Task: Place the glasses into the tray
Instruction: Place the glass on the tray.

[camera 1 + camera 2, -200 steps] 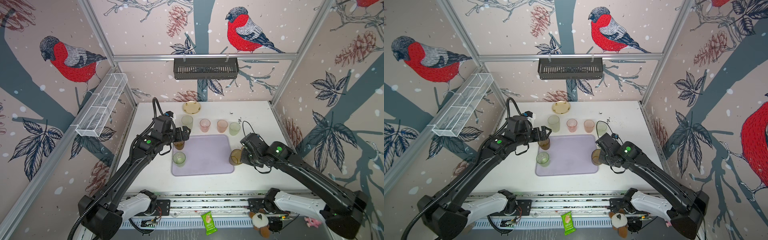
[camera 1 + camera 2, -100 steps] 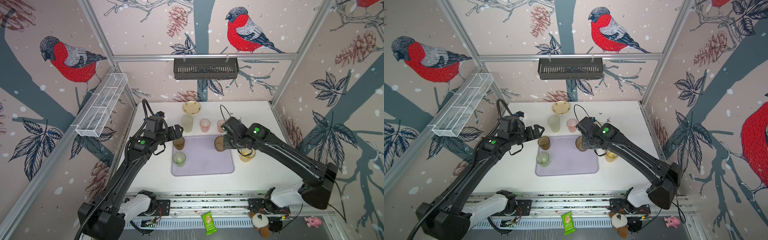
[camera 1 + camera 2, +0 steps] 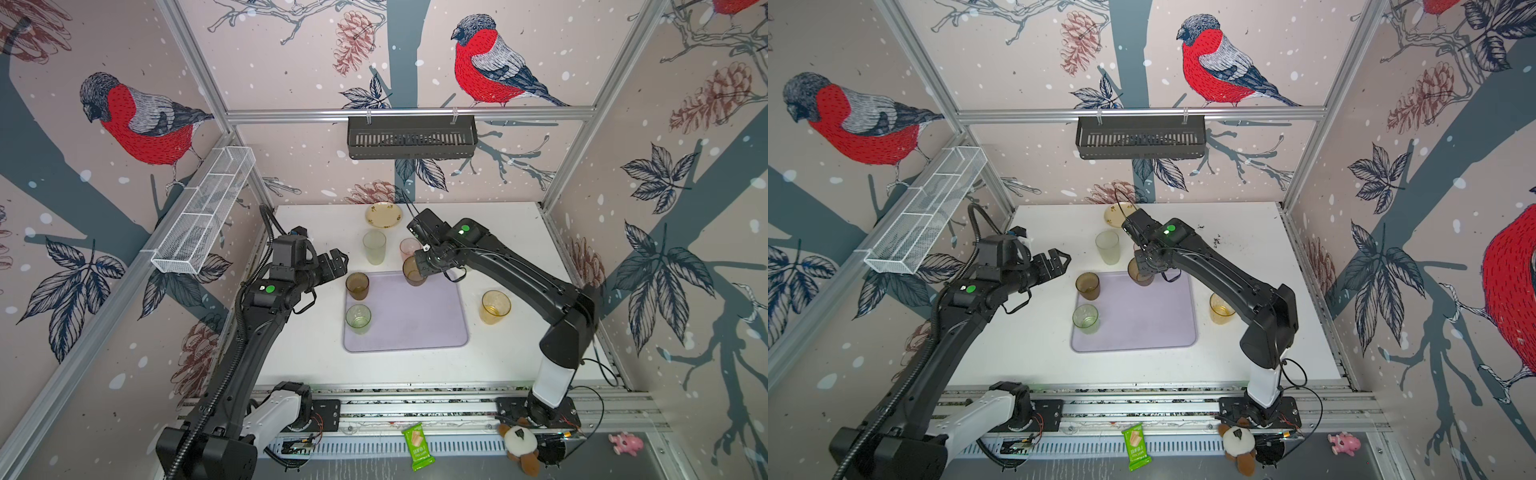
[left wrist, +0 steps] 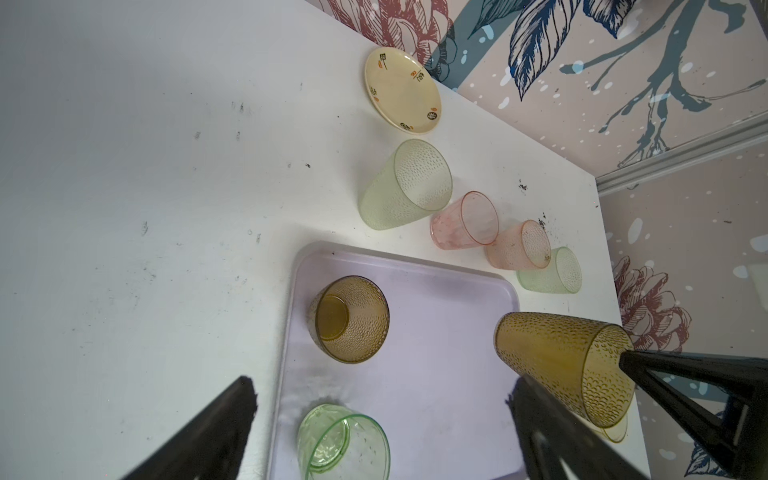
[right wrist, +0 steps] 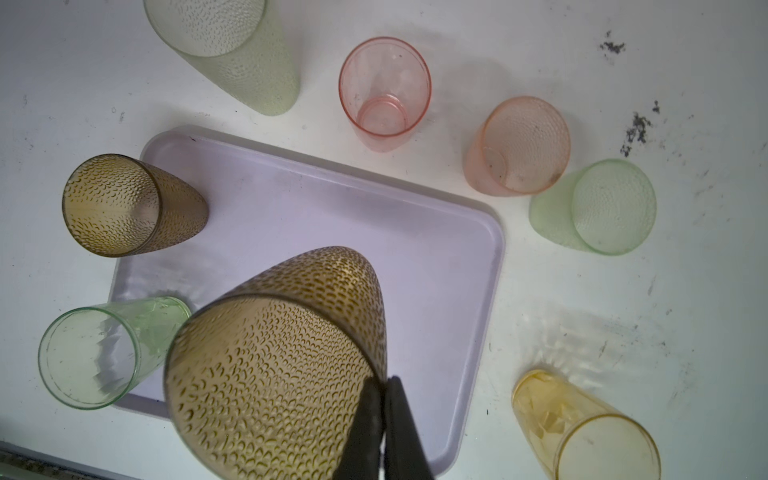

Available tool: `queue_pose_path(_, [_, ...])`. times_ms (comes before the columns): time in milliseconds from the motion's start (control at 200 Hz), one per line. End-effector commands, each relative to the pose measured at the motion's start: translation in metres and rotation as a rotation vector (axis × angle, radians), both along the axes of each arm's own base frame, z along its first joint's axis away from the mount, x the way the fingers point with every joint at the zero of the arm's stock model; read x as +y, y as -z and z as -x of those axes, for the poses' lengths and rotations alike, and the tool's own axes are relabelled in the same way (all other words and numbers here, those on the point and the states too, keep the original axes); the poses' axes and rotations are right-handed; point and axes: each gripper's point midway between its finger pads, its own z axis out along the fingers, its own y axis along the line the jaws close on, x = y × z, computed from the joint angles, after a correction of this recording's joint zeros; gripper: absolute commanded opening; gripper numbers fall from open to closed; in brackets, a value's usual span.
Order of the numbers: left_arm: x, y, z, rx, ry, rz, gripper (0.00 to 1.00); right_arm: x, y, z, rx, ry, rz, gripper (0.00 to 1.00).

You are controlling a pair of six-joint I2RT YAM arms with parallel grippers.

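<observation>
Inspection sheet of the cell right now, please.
Surface: white table, dark specks at the far right.
Job's things: lavender tray holds a brown glass and a clear green glass; second brown glass held over its far edge. Off the tray: amber glass, tall frosted green glass, pink glass, peach glass, small frosted green glass.
Clutter: yellow plate; snack packet, plush toy, pink toy in front of the table.
Grippers: left gripper open, empty; right gripper shut on the second brown glass's rim.
Cables: black conduit along the left arm; thin loop at the right wrist.
Surroundings: black slotted basket, white wire-mesh basket, bird-print walls.
</observation>
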Motion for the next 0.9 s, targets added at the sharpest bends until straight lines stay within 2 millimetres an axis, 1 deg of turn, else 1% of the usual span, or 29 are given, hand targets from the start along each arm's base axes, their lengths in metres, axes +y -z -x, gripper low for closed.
queue_pose_path(0, [0.002, 0.006, 0.006, 0.033, -0.006, 0.016, 0.96, 0.010, 0.004, -0.008, 0.013, -0.066, 0.020, 0.03])
queue_pose_path(155, [0.006, 0.010, 0.007, 0.047, -0.030, 0.014, 0.96, 0.028, 0.015, -0.022, 0.030, -0.097, 0.003, 0.03])
queue_pose_path(220, [0.008, 0.014, 0.008, 0.056, -0.040, 0.014, 0.96, 0.034, 0.022, -0.026, 0.038, -0.108, 0.003, 0.03])
queue_pose_path(285, [0.009, 0.013, 0.007, 0.054, -0.046, 0.017, 0.96, 0.039, 0.028, -0.031, 0.048, -0.113, 0.001, 0.03])
queue_pose_path(300, [0.009, 0.013, 0.007, 0.054, -0.048, 0.019, 0.96, 0.041, 0.030, -0.031, 0.053, -0.116, -0.001, 0.03])
queue_pose_path(310, [0.009, 0.020, 0.008, 0.070, -0.050, 0.017, 0.96, 0.042, 0.031, -0.031, 0.055, -0.116, -0.001, 0.03])
queue_pose_path(330, [0.010, 0.023, 0.009, 0.078, -0.053, 0.018, 0.96, 0.043, 0.033, -0.032, 0.058, -0.119, -0.001, 0.03])
queue_pose_path(420, [0.011, 0.028, 0.009, 0.087, -0.065, 0.024, 0.96, 0.048, 0.042, -0.035, 0.068, -0.125, -0.002, 0.03])
queue_pose_path(520, [0.014, 0.029, 0.007, 0.087, -0.075, 0.029, 0.96, 0.052, 0.051, -0.036, 0.080, -0.129, -0.005, 0.03])
queue_pose_path(650, [0.016, 0.028, 0.005, 0.087, -0.084, 0.033, 0.96, 0.062, 0.061, -0.037, 0.096, -0.143, -0.016, 0.03])
queue_pose_path(801, [0.020, 0.029, 0.008, 0.095, -0.089, 0.021, 0.96, 0.072, 0.075, -0.036, 0.114, -0.160, -0.010, 0.03])
queue_pose_path(896, [0.024, 0.031, 0.010, 0.099, -0.096, 0.021, 0.96, 0.077, 0.079, -0.037, 0.121, -0.162, -0.015, 0.03])
